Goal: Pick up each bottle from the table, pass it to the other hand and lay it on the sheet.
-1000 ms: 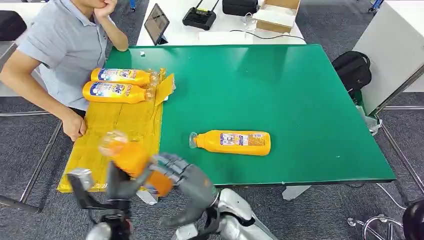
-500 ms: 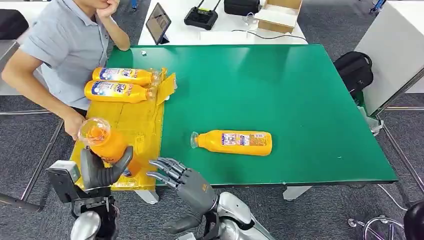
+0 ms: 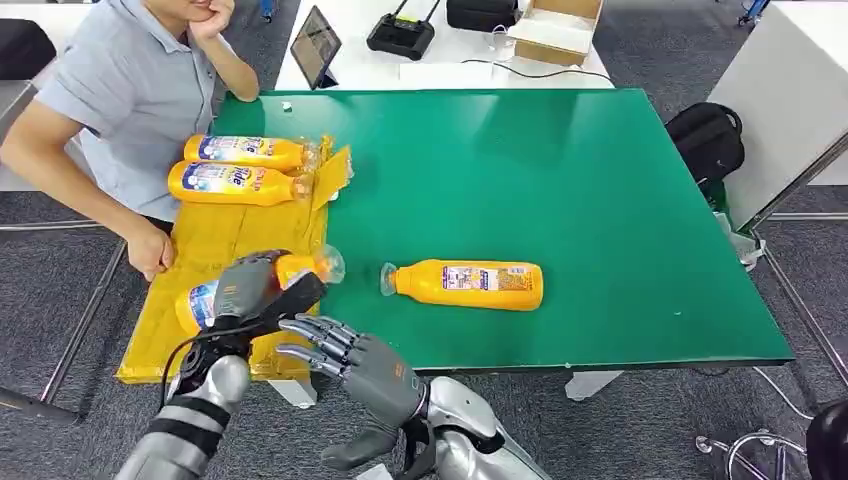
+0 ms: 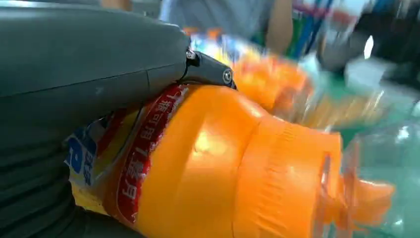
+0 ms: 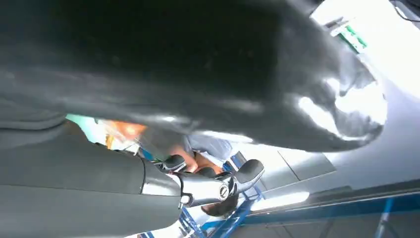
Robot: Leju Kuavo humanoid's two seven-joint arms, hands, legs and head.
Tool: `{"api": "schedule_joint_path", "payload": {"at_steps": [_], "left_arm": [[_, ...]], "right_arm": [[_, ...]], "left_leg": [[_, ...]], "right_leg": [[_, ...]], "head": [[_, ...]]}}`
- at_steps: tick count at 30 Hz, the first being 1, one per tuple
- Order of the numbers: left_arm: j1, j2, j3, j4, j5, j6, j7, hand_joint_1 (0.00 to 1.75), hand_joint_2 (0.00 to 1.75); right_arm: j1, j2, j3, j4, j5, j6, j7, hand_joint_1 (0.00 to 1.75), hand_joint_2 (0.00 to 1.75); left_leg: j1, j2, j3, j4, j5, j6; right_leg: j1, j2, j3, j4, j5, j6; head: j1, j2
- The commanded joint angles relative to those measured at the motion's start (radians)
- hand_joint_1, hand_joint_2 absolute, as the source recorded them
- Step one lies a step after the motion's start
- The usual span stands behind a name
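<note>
The two bottles [image 3: 245, 168] lying on the yellow sheet [image 3: 235, 240] carry blue labels with large white lettering — too small to read. The held bottle [image 4: 213, 163] shows a red band of white characters — blurred, not legible.

**What I could not make out**

My left hand [image 3: 250, 288] covered the middle of the orange plastic bottle [image 3: 300, 268] I held, hiding most of its blue label. In my left wrist view the background beyond that bottle was smeared with blur. My right wrist view was mostly dark, unfocused casing, its contents unreadable.
</note>
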Motion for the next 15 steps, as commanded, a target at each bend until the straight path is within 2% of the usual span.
{"api": "schedule_joint_path", "payload": {"at_steps": [1, 2, 6, 10, 11, 12, 15], "left_arm": [[-0.189, 0.022, -0.049, 0.393, 0.022, -0.054, -0.002, 1.75, 1.75], [-0.200, 0.002, -0.012, 0.433, 0.075, -0.083, -0.033, 1.75, 1.75], [-0.221, -0.025, -0.002, 0.495, 0.104, -0.109, -0.065, 1.75, 1.75], [-0.230, -0.028, 0.021, 0.525, 0.150, -0.147, -0.102, 1.75, 1.75], [-0.235, -0.028, 0.035, 0.532, 0.175, -0.169, -0.119, 0.42, 1.75], [-0.237, -0.029, 0.047, 0.532, 0.193, -0.183, -0.130, 0.00, 1.75], [-0.243, -0.036, 0.103, 0.528, 0.292, -0.272, -0.178, 0.00, 1.75]], "right_arm": [[-0.030, -0.009, -0.017, 0.002, -0.008, 0.015, -0.004, 0.00, 0.00], [-0.030, -0.005, -0.018, 0.017, -0.016, 0.018, -0.008, 0.00, 0.00], [-0.017, -0.004, -0.034, 0.031, -0.041, 0.013, -0.019, 0.00, 0.00], [-0.019, -0.005, -0.033, 0.047, -0.052, 0.013, -0.030, 0.00, 0.00], [-0.022, -0.002, -0.033, 0.055, -0.056, 0.012, -0.035, 0.00, 0.00], [-0.023, 0.000, -0.034, 0.059, -0.059, 0.011, -0.036, 0.00, 0.00], [-0.024, 0.002, -0.035, 0.075, -0.067, 0.005, -0.043, 0.00, 0.00]], "left_leg": [[0.000, 0.000, 0.004, -0.001, -0.001, 0.001], [0.000, 0.000, 0.006, -0.001, -0.002, 0.001], [0.000, -0.001, 0.004, -0.001, -0.001, 0.001], [0.000, 0.000, 0.006, -0.001, 0.000, 0.000], [0.000, 0.000, 0.007, -0.002, 0.000, 0.001], [0.000, 0.000, 0.007, -0.002, 0.001, 0.000], [0.000, 0.000, 0.010, -0.002, 0.001, 0.001]], "right_leg": [[0.000, -0.001, 0.004, 0.000, -0.001, -0.002], [0.001, -0.001, 0.006, -0.001, -0.002, -0.003], [0.000, -0.002, 0.004, 0.000, -0.001, -0.002], [0.001, -0.001, 0.005, -0.001, -0.001, -0.002], [0.001, -0.001, 0.007, -0.001, -0.001, -0.003], [0.000, -0.001, 0.007, -0.001, -0.001, -0.003], [0.001, -0.001, 0.011, -0.002, -0.001, -0.004]], "head": [[0.000, 0.000], [0.000, 0.000], [0.000, 0.000], [0.000, 0.000], [0.000, 0.000], [0.000, 0.000], [0.000, 0.000]]}}
